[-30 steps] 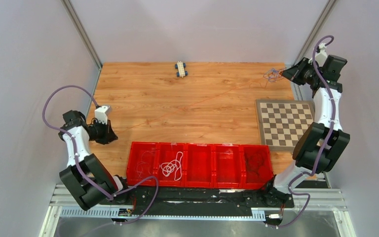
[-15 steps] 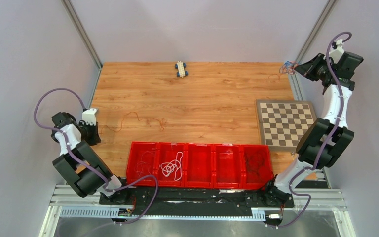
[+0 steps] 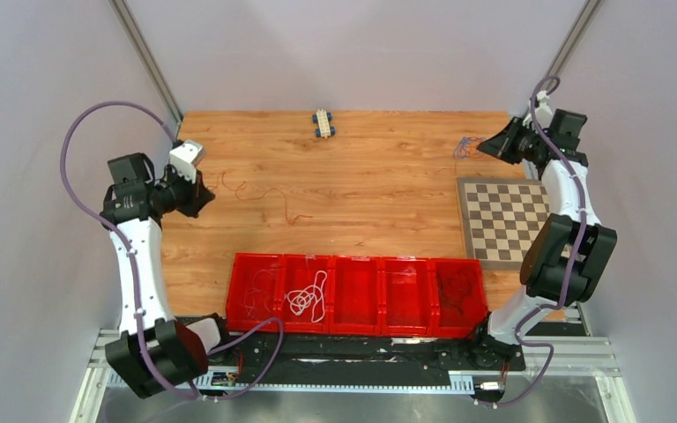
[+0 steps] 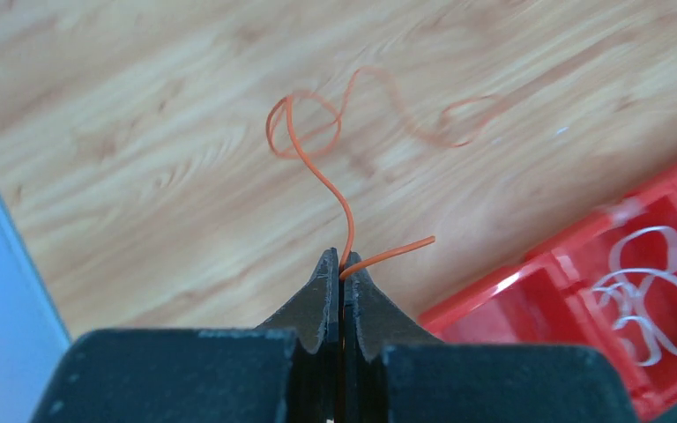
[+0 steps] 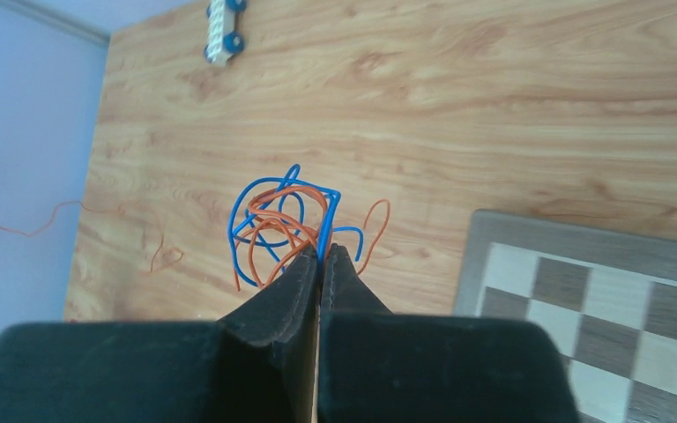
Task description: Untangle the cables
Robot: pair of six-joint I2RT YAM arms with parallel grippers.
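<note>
Left claw [image 4: 342,258] clamps orange cable [image 4: 350,231] at tips | right claw [image 5: 320,252] clamps blue-orange knot [image 5: 273,220] at tips

left gripper [image 4: 342,264] clamped tight, right gripper [image 5: 320,256] clamped tight, well apart

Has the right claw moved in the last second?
Yes. The right claw, shut on the cables, has swung left and nearer, toward the far-left corner of the chessboard.
</note>
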